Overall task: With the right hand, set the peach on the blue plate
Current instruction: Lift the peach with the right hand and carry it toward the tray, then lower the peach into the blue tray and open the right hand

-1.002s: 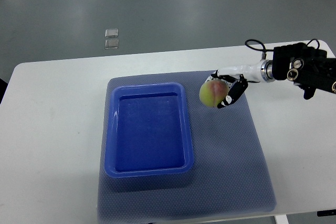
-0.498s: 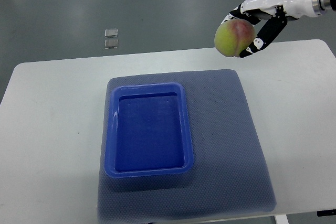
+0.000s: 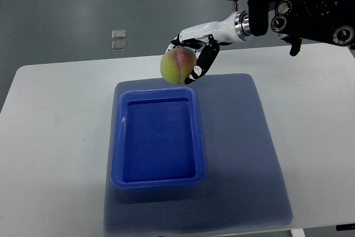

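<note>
A yellow-green peach [image 3: 177,65] with a red blush hangs in the air above the far edge of the blue plate [image 3: 117,137], a deep rectangular tray lying on the mat. My right hand [image 3: 191,54] is shut on the peach, white fingers over its top and black fingers down its right side. The right arm reaches in from the upper right. The tray holds nothing. My left arm does not show.
A blue-grey mat [image 3: 244,159] covers the middle of the white table [image 3: 50,137] under the tray. Two small clear squares [image 3: 117,40] lie on the grey floor beyond the table's far edge.
My right hand lifted the peach off the mat beside the tray, swung it up to the right, and has now carried it left to hang over the tray's far edge.
</note>
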